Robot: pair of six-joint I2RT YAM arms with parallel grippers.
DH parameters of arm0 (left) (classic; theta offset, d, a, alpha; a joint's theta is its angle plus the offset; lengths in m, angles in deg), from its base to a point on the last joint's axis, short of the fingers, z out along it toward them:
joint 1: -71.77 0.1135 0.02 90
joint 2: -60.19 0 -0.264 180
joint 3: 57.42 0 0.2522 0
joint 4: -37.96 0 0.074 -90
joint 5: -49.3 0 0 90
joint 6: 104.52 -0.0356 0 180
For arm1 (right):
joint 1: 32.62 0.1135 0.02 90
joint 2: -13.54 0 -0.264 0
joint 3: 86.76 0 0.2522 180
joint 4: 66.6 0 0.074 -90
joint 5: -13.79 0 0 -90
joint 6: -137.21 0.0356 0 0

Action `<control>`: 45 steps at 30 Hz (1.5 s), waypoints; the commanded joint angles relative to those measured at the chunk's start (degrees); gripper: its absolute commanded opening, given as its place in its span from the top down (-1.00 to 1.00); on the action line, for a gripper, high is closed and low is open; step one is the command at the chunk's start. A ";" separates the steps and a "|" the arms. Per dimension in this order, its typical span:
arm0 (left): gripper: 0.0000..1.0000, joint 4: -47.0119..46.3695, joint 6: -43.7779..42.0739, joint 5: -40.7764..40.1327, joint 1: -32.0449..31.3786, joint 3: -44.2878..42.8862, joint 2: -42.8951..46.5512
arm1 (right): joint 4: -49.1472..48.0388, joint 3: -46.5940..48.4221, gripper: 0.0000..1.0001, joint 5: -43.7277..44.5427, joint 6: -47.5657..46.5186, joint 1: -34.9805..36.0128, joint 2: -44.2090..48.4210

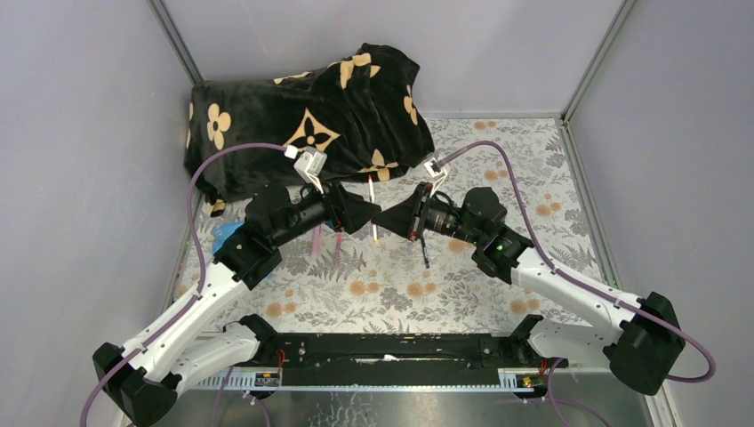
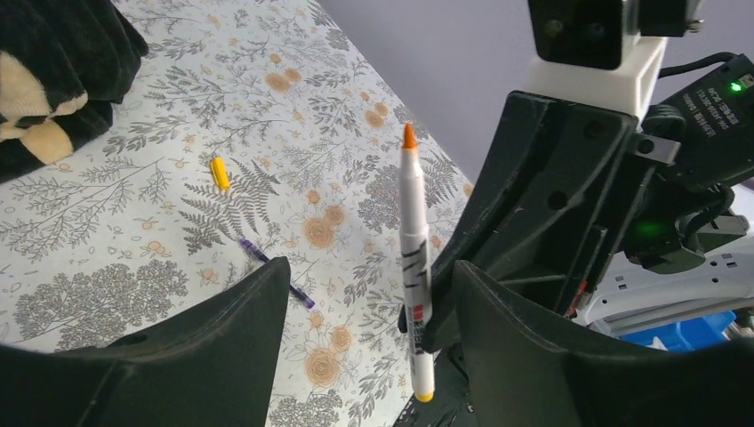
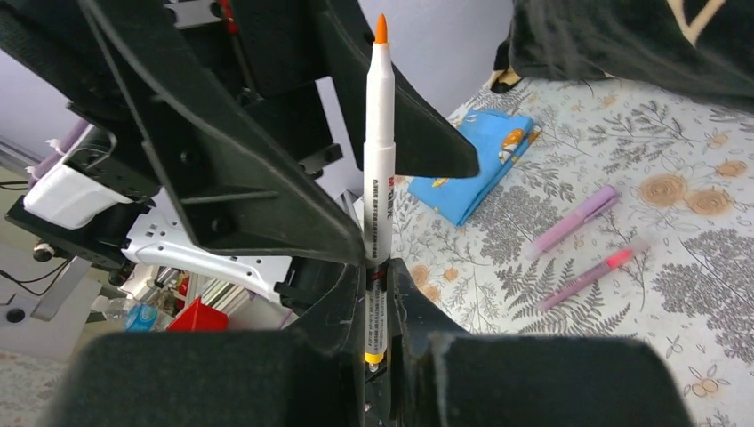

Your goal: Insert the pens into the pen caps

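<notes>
Right wrist view: right pincer (image 3: 378,294) grasps the white pen (image 3: 380,160) near its yellow end, left pincer (image 2: 369,276) released; capping pressure could tilt it.

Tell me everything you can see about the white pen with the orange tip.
The white pen is a slim plastic stick, uncapped, with a bare orange felt tip, black and red print along its barrel and a yellow back end. It is held roughly level in the air, tip pointing to the back. The right gripper is shut near its yellow end. The left gripper is open around it, and whether that gripper touches the pen is unclear.
</notes>
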 commanded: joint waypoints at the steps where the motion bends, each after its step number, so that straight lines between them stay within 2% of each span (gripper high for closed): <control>1: -0.45 -5.58 1.89 1.55 0.24 0.87 -0.14 | -6.28 3.16 1.00 -0.65 1.05 1.29 -0.15; 4: -0.36 -5.58 2.08 2.00 0.24 1.12 -0.28 | -6.30 4.05 1.00 -0.70 0.86 1.41 -0.45; 11: -0.01 -6.29 3.29 2.82 0.00 1.58 -0.99 | -6.69 5.67 1.00 -0.27 -0.43 1.45 -1.91; 19: 0.61 -7.27 4.86 1.41 -0.20 1.96 -1.17 | -6.42 7.35 0.98 -0.83 -1.49 1.54 -3.35; 21: 0.82 -7.14 5.13 0.49 -0.20 1.86 -0.87 | -6.27 7.07 0.81 -0.96 -1.53 1.62 -3.32; 23: 0.92 -7.12 5.25 -0.19 -0.20 1.84 -0.51 | -5.86 6.89 0.55 -1.14 -1.58 1.70 -3.39; 25: 0.95 -7.12 5.27 -0.73 -0.20 1.81 -0.25 | -5.63 6.72 0.34 -1.49 -1.50 1.70 -3.64; 28: 0.98 -7.03 5.28 -1.21 -0.20 1.66 0.01 | -5.60 6.27 0.20 -2.20 -1.21 1.76 -4.21; 36: 0.99 -6.94 5.82 -2.85 -0.20 1.48 0.81 | -5.34 6.07 0.18 -4.76 -0.48 2.46 -6.02; 39: 0.99 -6.94 5.72 -3.06 -0.20 1.19 0.87 | -5.24 5.90 0.27 -4.93 -0.50 2.83 -6.60; 45: 0.94 -6.68 5.70 -3.86 -0.19 1.60 0.99 | -4.99 6.15 0.72 -5.13 -0.64 3.14 -6.42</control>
